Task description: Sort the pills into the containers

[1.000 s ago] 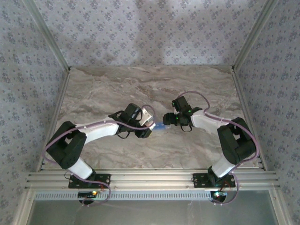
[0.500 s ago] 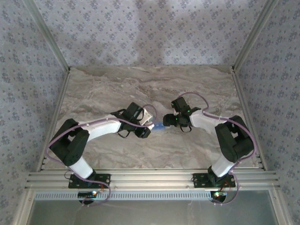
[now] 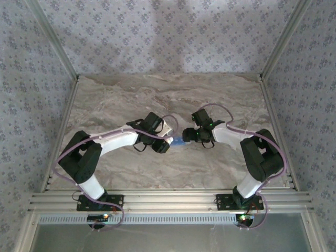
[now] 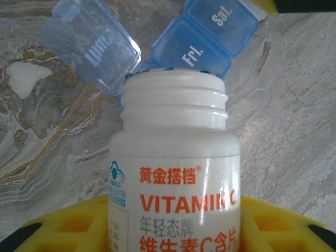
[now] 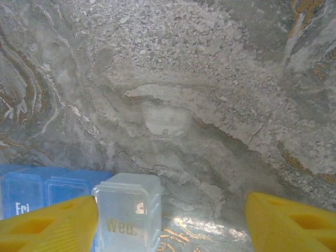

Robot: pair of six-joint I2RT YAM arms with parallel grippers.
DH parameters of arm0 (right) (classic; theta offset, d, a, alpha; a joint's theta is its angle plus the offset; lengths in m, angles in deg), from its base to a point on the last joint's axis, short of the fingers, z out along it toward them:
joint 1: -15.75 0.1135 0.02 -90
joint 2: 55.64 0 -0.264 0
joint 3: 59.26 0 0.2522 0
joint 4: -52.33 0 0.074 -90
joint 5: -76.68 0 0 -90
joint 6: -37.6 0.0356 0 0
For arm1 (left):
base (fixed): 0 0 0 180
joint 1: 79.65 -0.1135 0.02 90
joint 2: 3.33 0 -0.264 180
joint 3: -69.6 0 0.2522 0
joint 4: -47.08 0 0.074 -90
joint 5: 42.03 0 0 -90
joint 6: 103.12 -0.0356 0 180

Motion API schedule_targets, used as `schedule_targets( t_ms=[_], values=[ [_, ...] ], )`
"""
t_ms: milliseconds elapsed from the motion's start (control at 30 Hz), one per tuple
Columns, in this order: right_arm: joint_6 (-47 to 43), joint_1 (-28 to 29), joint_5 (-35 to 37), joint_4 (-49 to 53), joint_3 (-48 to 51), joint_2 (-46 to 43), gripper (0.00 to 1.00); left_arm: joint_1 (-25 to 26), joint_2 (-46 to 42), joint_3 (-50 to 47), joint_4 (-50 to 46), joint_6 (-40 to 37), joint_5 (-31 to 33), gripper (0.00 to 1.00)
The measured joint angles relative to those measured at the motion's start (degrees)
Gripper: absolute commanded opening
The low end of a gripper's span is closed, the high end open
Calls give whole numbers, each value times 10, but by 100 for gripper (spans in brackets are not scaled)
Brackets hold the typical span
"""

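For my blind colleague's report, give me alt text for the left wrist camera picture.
An uncapped white vitamin C bottle, gripped between yellow fingers, points its mouth at a blue pill box on a marble table. One lid stands open; the Fri lid and Sat lid are shut.

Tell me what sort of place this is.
Probably a staged robot test booth, not a home: a marble-look table walled in by patterned panels, with an aluminium rail at the near edge carrying the left arm and right arm.
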State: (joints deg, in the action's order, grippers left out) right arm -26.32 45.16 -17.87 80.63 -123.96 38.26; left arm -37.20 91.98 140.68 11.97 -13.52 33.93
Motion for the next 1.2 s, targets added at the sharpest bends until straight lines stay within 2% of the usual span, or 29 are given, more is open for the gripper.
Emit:
schedule_targets(
  t_ms=[1200],
  values=[
    [5,5,-7,-9,0,6,75,1,37,67,-87,-17,17,0]
  ],
)
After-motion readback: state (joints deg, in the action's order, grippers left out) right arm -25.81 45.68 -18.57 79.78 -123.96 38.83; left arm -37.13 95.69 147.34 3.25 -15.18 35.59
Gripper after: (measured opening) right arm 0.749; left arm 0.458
